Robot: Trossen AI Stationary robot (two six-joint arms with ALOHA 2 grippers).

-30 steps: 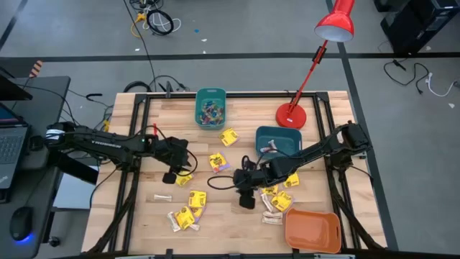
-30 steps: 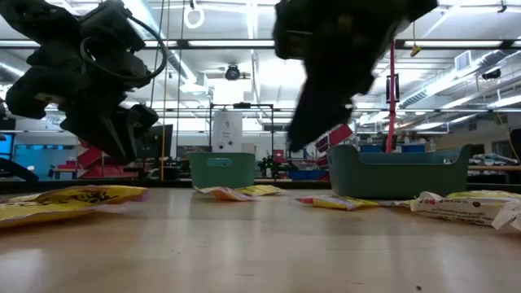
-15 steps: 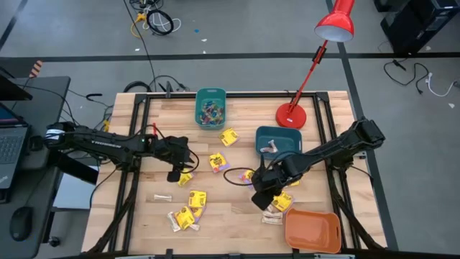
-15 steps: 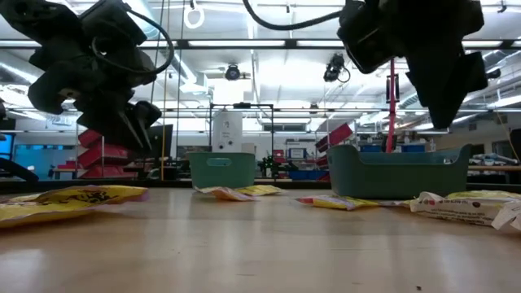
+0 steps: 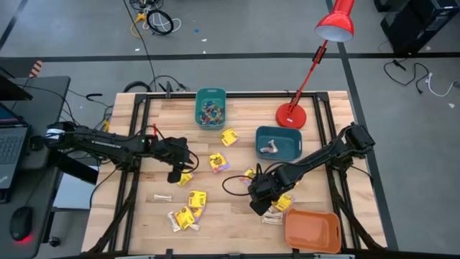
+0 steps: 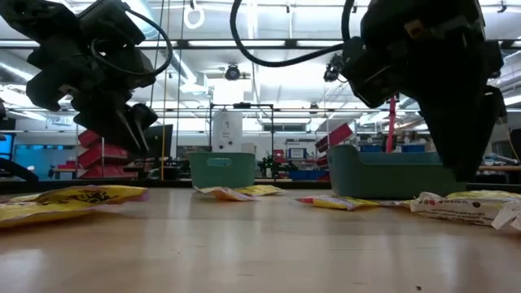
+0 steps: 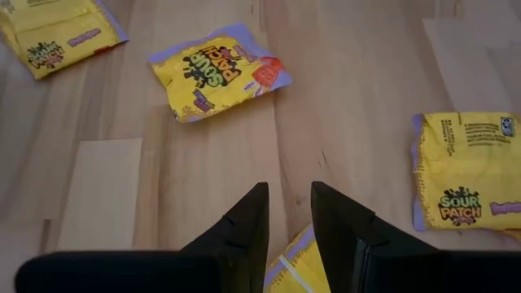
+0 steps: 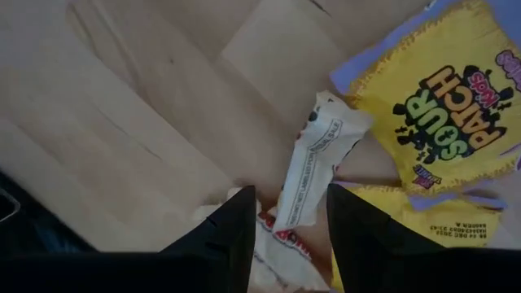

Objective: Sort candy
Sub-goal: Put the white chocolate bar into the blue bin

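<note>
An overhead camera looks straight down on the whole wooden worktop [image 5: 237, 115], both arms and the surrounding floor, while a second camera sits at worktop height and faces level across the boards into the room behind, both arms looming close above it. Each wrist camera looks steeply down past its own arm's dark fingers [image 7: 244, 228] at the boards from close range. The teal bin [image 5: 210, 108] seen from above also stands at the far edge in the level view [image 6: 222, 169].
</note>
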